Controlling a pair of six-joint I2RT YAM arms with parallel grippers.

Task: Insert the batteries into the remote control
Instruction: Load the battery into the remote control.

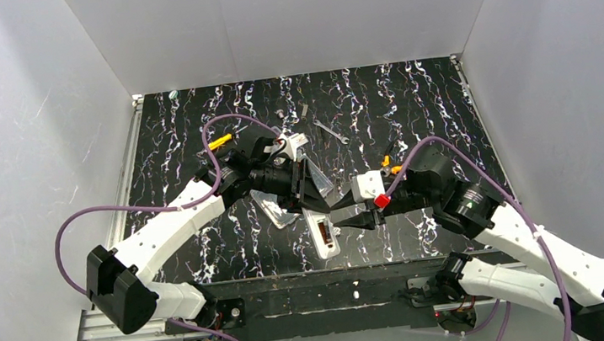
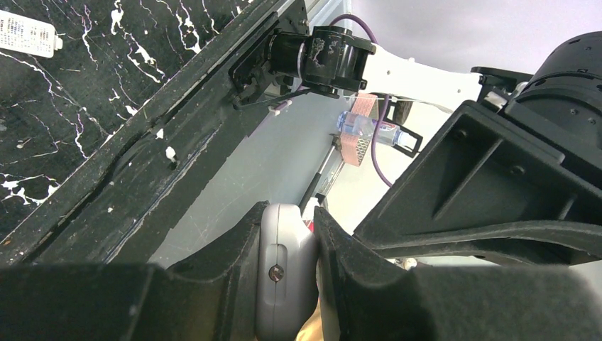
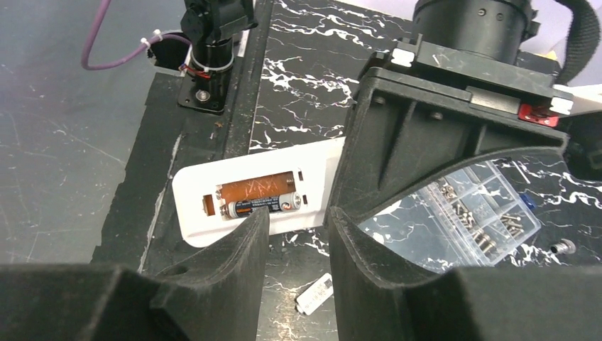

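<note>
The white remote control (image 1: 324,240) is held back-up in the air near the table's front edge. Its open compartment holds one black-and-silver battery (image 3: 263,206), and a bare brown floor shows beside it. My left gripper (image 1: 323,202) is shut on the remote's far end. In the left wrist view, that rounded grey-white end (image 2: 284,270) sits clamped between the black fingers (image 2: 334,256). My right gripper (image 3: 298,217) hovers just to the right of the compartment, open, with nothing between its fingers. In the top view its tips (image 1: 342,217) are close to the remote's right edge.
A clear plastic compartment box (image 3: 458,217) of small screws lies under the left gripper. A small white label tag (image 3: 314,293) and a loose screw (image 3: 562,246) lie on the black marbled table (image 1: 410,100). A yellow piece (image 1: 221,140) and metal bits (image 1: 328,130) lie farther back.
</note>
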